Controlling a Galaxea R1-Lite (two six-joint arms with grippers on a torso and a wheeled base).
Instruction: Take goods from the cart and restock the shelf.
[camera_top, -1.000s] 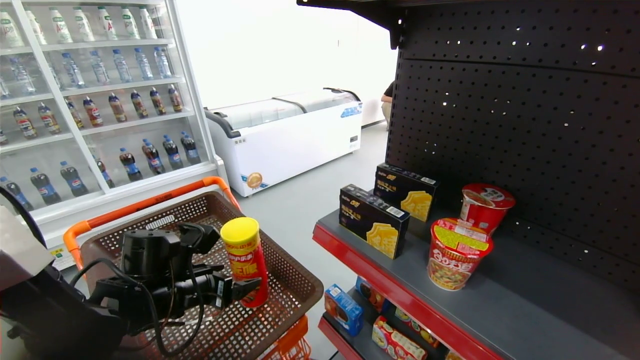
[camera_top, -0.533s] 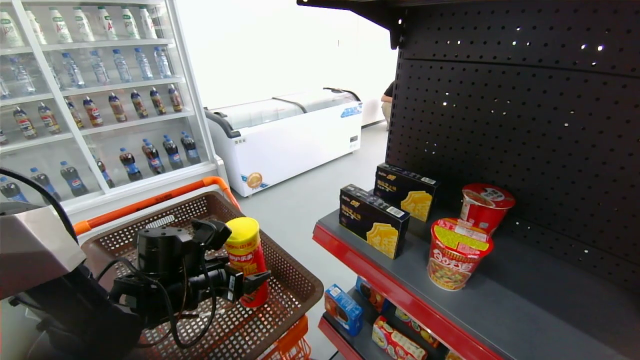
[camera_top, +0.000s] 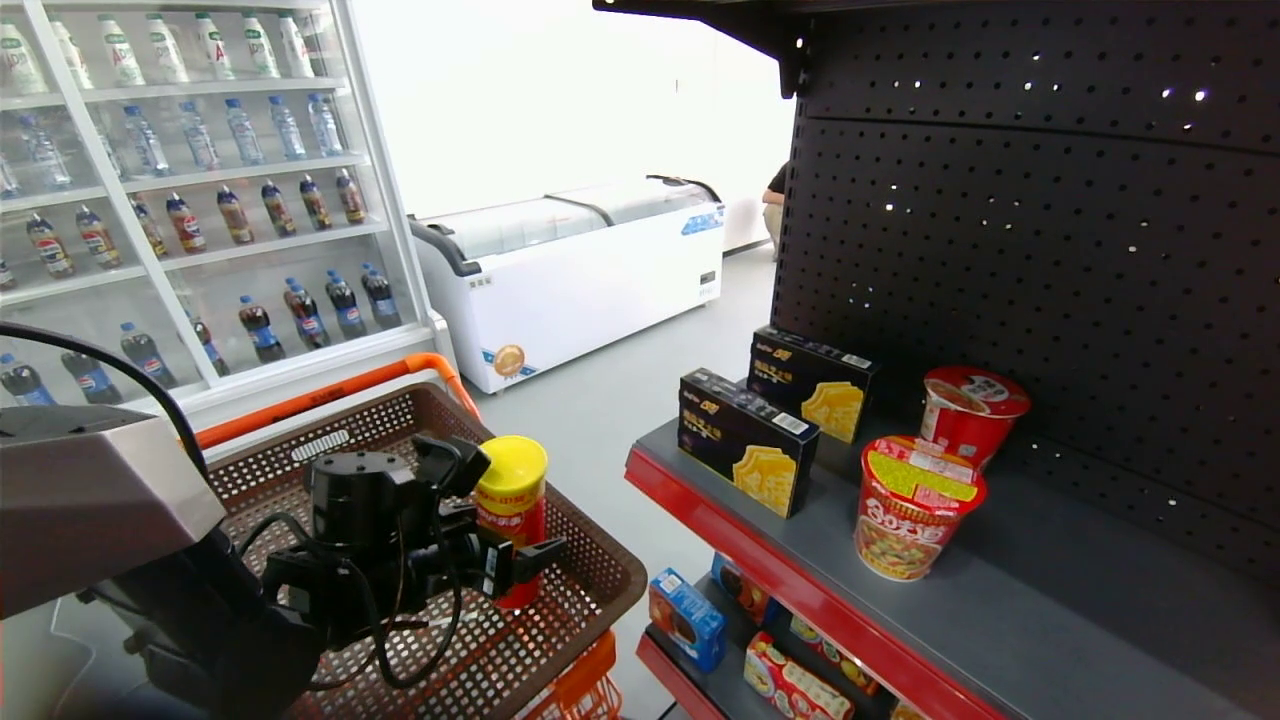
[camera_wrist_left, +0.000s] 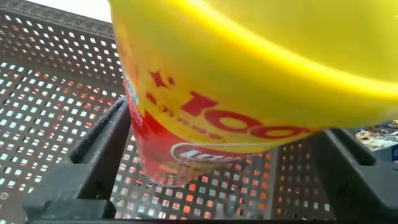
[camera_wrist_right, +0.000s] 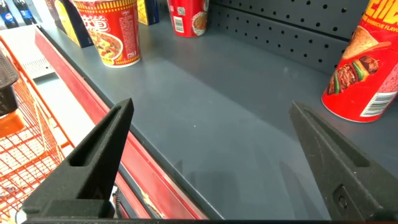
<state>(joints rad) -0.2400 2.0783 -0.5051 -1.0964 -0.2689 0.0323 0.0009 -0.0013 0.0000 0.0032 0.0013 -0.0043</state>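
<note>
Open left pincer straddles the upright yellow-lidded red chip can in the brown cart basket; right pincer gapes released over the grey shelf.

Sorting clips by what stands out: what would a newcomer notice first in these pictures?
The yellow-lidded red chip canister stands out most, between the left gripper's open jaws at the brown cart basket, low on the robot's left. Next come two red noodle cups and two black snack boxes standing on the grey shelf to the right. The open right gripper hovers over the shelf's bare stretch.
</note>
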